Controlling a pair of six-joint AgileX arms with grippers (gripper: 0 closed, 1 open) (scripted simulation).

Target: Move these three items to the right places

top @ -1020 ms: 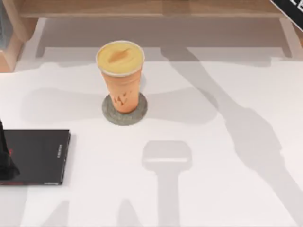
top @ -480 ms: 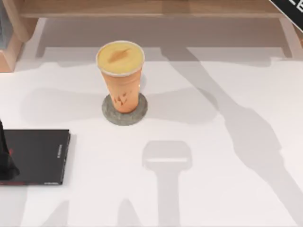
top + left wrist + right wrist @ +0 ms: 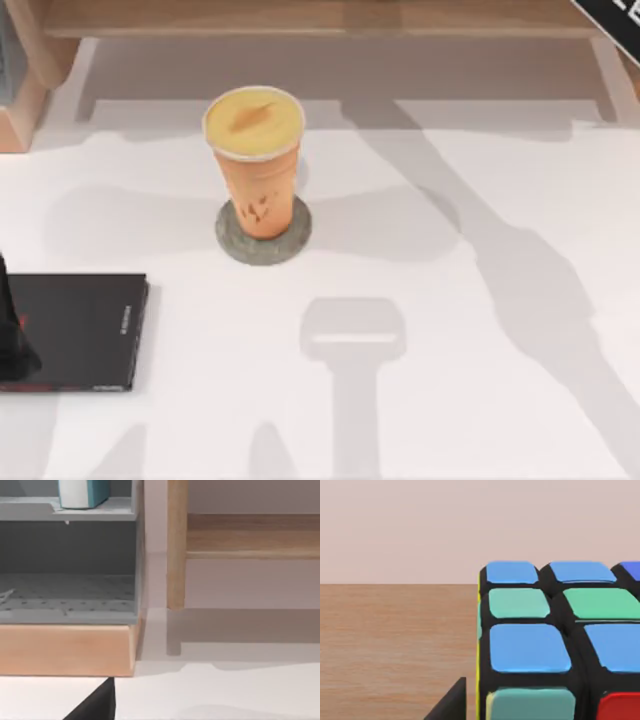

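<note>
Flat black book [image 3: 75, 330] with small red marks lies on the white table [image 3: 450, 400] at the 8 o'clock side of the top view. The left arm [image 3: 10, 340] stands over the book's 9 o'clock edge. Whether its claw is open or closed cannot be told. The left wrist view looks across the table at a wooden-framed rack [image 3: 70, 647]. On the rack's grey upper shelf stands the light-blue book [image 3: 82, 492], well apart from that arm.

Toward 2 o'clock from the black book, the orange cup [image 3: 256, 165] stands upright on the round grey coaster [image 3: 263, 240]. The coaster's rim shows all round the cup's foot. No claw is near it.

A long wooden shelf [image 3: 300, 18] runs along the table's 12 o'clock edge. The right arm [image 3: 612, 18] shows at the 1 o'clock corner of the top view, above that shelf's end. In the right wrist view the Rubik's cube [image 3: 555, 645] sits very close in front of that arm's camera, on a brown wooden surface [image 3: 395, 645], showing blue, green and red tiles and a yellow edge. A dark wedge [image 3: 451, 702] rises just beside the cube's yellow edge; contact cannot be judged. Whether the right claw is open, closed or gripping the cube cannot be told.
</note>
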